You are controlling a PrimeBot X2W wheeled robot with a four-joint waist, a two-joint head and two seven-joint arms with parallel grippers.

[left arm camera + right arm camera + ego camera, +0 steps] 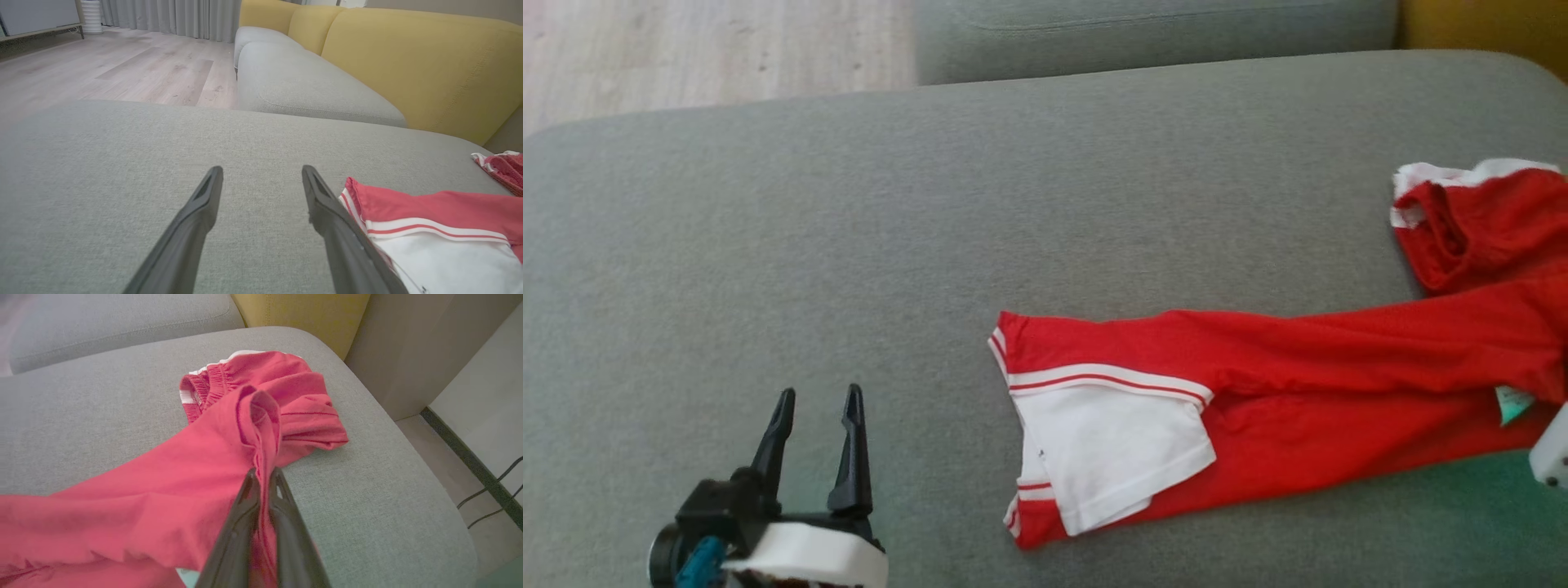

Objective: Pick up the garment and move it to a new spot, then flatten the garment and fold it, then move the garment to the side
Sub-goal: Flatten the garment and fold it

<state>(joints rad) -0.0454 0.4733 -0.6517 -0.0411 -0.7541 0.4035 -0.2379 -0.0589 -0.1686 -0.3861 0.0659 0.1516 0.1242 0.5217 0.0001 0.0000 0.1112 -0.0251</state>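
The right gripper (263, 473) has its jaws pressed almost together on a raised ridge of the red garment (163, 469), pinching a fold that stands up between the fingers. How many layers are caught there cannot be told. Just beyond the tips a separate red and white garment lies in a heap, with its gathered waistband (204, 381) at its far side. Out to the left of these jaws the rest of the held garment runs off long and fairly flat across the grey cushion (367, 506).

The left gripper (819, 392) has its jaws spread wide with nothing between them, over bare cushion. Just to the right of its right finger lies the garment's other end, a hemmed edge with a white panel (1111, 441) and thin red and white stripes. That finger is near the hem but apart from it.

The garment looks thin, light and limp. It should sag and drape from any single pinch, so lifted by the ridge alone it would likely hang in a bunch rather than spread. It looks neither fragile nor slippery. Dragged over the woven cushion, though, it would probably wrinkle, so lifting it clear seems better.

The stitched hem looks like the firmest place to hold. A hem corner beside the left jaws, paired with the right gripper's end, would let the cloth be stretched flat between the two.
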